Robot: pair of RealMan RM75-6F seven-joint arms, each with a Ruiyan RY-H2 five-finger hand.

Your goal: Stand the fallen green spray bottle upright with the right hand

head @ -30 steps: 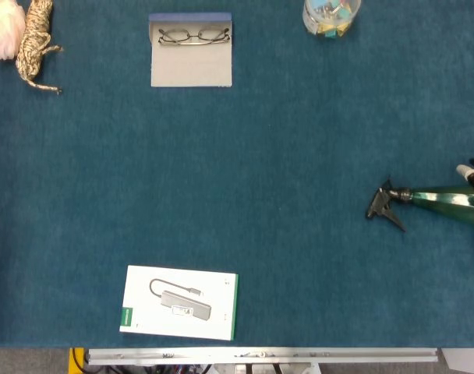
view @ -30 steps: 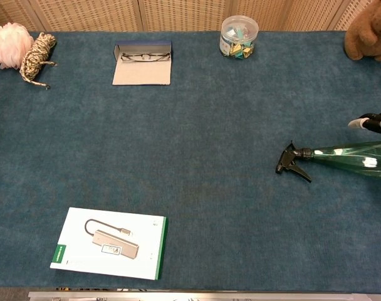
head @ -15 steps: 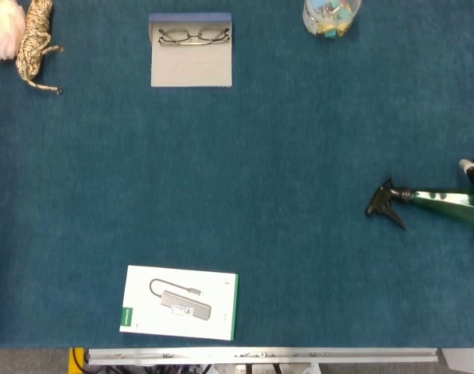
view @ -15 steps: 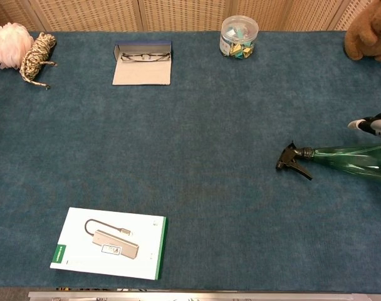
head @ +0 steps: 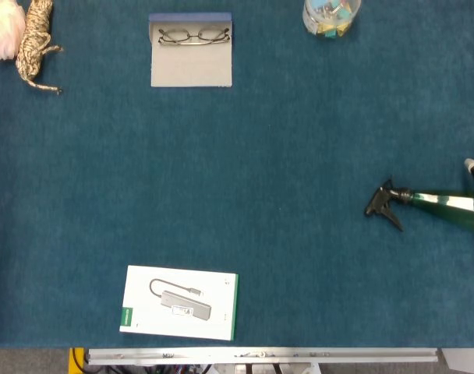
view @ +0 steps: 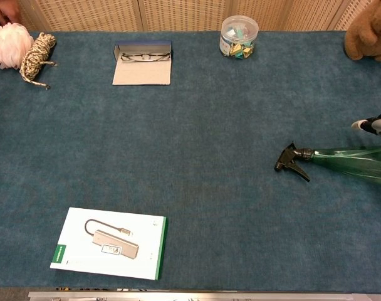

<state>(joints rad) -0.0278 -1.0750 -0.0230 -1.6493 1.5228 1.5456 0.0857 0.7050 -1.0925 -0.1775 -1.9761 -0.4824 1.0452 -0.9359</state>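
While the green spray bottle [view: 350, 163] lies on its side on the tabletop [view: 209, 138], nozzle pointing away from the right hand [view: 373, 124], only that hand's fingertips show just beyond its body; its grip cannot be told.

bright, even overhead light; shadows faint; both views sharp; slight glare on the green spray bottle [view: 356, 162]

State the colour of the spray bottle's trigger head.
Black, on a green spray bottle; the trigger head shows best in the chest view.
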